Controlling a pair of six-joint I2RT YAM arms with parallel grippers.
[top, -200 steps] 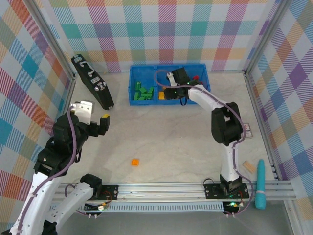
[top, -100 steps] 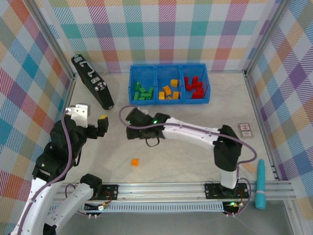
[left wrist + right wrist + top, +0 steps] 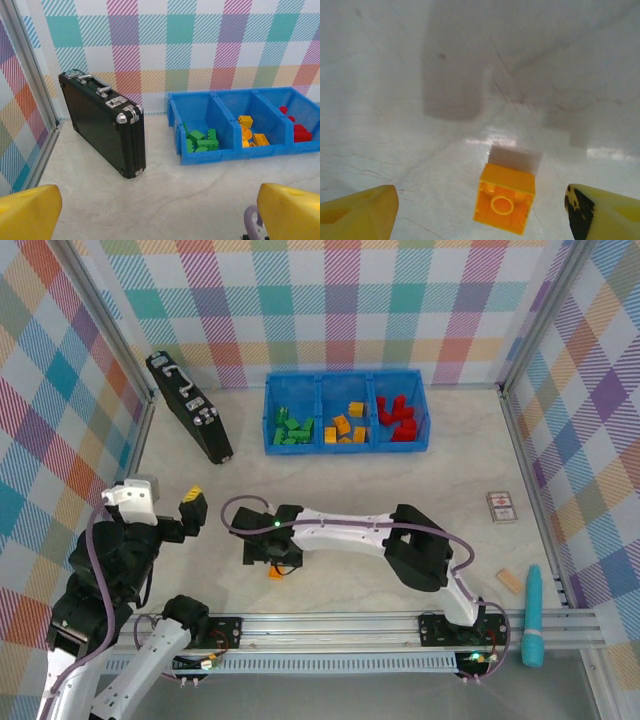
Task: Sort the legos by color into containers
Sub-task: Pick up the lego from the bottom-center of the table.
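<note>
- R gripper swung from bin to last loose orange lego; jaws apart either side (no contact)
- L gripper open wide, idle; I reckon one pick left

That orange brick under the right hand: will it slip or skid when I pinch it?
The orange brick looks like rigid moulded plastic, so it probably won't deform. Its faces and the table look glossy, so an off-centre pinch may skid or twist it. Small between the open fingers of the right hand, it is likely very light.
</note>
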